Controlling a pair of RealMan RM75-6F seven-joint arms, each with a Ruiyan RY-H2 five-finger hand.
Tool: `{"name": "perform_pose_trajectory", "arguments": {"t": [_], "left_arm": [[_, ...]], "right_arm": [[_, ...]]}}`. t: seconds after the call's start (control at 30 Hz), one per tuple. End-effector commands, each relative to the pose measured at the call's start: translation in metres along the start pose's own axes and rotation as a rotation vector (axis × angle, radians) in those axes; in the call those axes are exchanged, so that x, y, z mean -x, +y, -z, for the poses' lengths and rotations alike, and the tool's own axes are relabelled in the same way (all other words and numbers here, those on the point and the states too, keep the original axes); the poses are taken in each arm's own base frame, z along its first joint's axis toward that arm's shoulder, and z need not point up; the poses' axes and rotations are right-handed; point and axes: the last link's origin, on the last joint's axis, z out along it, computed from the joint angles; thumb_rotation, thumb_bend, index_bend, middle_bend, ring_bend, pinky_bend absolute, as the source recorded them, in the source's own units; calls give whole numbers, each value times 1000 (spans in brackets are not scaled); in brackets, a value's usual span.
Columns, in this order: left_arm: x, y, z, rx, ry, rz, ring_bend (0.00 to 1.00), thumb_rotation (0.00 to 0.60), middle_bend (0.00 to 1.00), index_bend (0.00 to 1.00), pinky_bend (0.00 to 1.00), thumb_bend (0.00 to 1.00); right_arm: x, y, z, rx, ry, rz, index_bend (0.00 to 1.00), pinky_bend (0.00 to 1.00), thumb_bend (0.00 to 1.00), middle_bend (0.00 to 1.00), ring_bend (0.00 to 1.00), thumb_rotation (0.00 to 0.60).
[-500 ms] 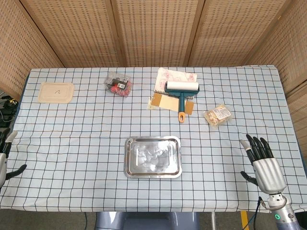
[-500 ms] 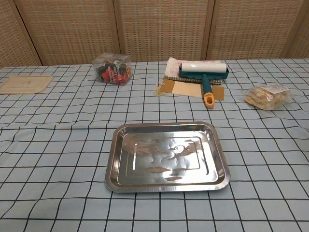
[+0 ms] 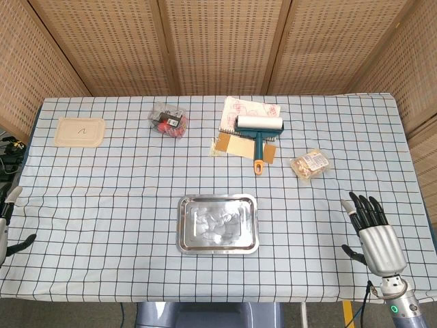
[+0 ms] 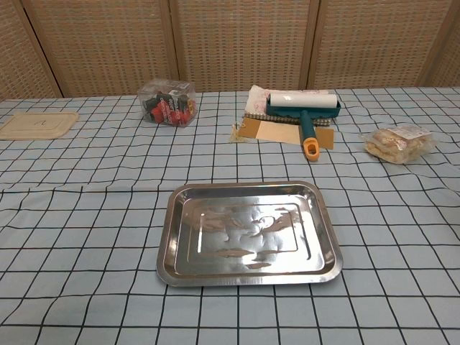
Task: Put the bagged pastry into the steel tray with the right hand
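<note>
The bagged pastry [image 3: 309,165] [image 4: 398,142] lies on the checked cloth at the right, in a clear bag with a printed label. The steel tray [image 3: 185,244] [image 4: 174,259] sits near the table's front middle, holding nothing. My right hand [image 3: 374,236] hovers at the front right corner, fingers straight and apart, palm down, holding nothing, well short of the pastry. Only a sliver of my left hand [image 3: 7,227] shows at the left edge of the head view; its thumb and a fingertip can be made out. Neither hand appears in the chest view.
A teal lint roller [image 3: 259,131] [image 4: 302,110] lies on papers and a notebook behind the tray. A clear box of red items [image 3: 168,120] [image 4: 168,101] stands back left of centre, and a beige lid [image 3: 80,131] [image 4: 37,123] lies far left.
My right hand has not moved. The left hand's sliver has not moved. Objects have not moved.
</note>
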Motion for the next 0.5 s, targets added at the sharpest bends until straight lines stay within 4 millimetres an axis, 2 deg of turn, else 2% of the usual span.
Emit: {"name": "perform_pose_trajectory", "arguments": {"t": [0.03, 0.27, 0.4, 0.5], "left_arm": [[-1, -1, -1, -4, 2, 1, 0, 600, 0, 0, 0, 0], [-3, -3, 0, -13, 10, 6, 0, 600, 0, 0, 0, 0], [-5, -2, 0, -12, 17, 2, 0, 600, 0, 0, 0, 0], [-5, -3, 0, -15, 21, 2, 0, 600, 0, 0, 0, 0]], "right_arm": [[0, 1, -1, 3, 0, -1, 67, 0, 134, 0, 0, 600], [3, 1, -12, 9, -19, -20, 67, 0, 133, 0, 0, 600], [7, -6, -40, -4, -69, -33, 67, 0, 133, 0, 0, 600], [10, -13, -71, -19, -119, -20, 67, 0, 134, 0, 0, 600]]}}
